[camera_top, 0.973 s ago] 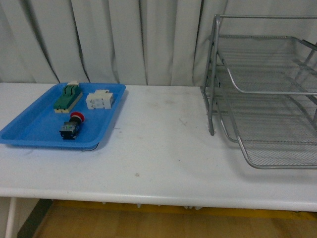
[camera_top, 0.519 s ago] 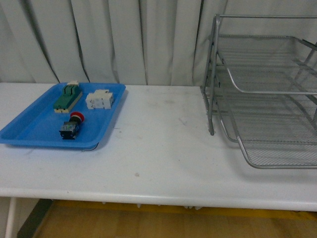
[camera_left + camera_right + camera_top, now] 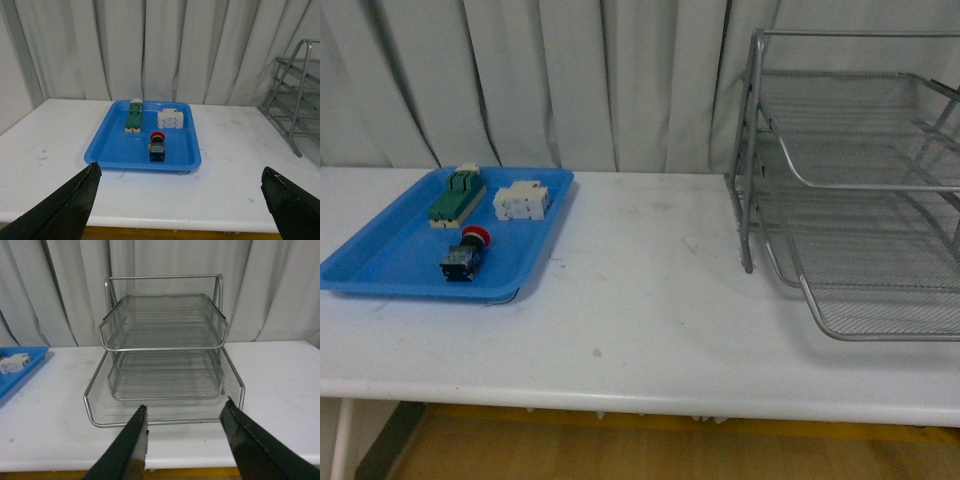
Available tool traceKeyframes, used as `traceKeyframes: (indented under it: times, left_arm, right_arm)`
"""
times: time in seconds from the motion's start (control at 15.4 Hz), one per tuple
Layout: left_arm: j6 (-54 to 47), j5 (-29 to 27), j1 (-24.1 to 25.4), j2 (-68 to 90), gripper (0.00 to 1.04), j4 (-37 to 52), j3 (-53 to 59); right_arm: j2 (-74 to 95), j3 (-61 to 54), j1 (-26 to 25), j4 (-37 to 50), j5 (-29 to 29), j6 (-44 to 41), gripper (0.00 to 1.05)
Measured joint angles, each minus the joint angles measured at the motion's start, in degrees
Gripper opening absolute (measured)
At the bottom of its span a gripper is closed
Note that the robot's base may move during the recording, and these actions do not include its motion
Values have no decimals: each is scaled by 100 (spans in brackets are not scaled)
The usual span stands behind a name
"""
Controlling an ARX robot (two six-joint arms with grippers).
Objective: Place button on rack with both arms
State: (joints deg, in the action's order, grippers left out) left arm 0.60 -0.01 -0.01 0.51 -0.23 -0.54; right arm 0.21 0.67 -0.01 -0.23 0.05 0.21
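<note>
The button [image 3: 466, 252], red cap on a dark boxy body, lies in the blue tray [image 3: 380, 262] on the table's left; it also shows in the left wrist view [image 3: 157, 147]. The silver wire rack [image 3: 850, 180] stands at the right, its three trays stepped toward me; it also shows in the right wrist view [image 3: 165, 355]. My left gripper [image 3: 181, 172] is open and empty, well back from the tray, over the table's front edge. My right gripper [image 3: 186, 407] is open and empty, just before the rack's bottom tray. Neither arm shows in the front view.
The blue tray also holds a green-and-cream block [image 3: 457, 196] and a white terminal block [image 3: 522, 201]. The white table [image 3: 640, 290] runs between tray and rack. Grey curtains hang behind. The table's front edge is close to both grippers.
</note>
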Motion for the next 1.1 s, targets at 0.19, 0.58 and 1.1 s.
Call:
traceKeyframes:
  times: [0.19, 0.58, 1.1]
  left_arm:
    - [0, 0, 0, 0, 98, 0, 0]
    - [540, 450, -33, 1196, 98, -1943, -922]
    - [90, 706, -9, 6905, 98, 1875, -2830]
  right_arm:
    - [0, 0, 0, 0, 0, 0, 80]
    - [0, 0, 0, 4, -7, -4, 98]
    - [0, 0, 0, 2, -2, -4, 98]
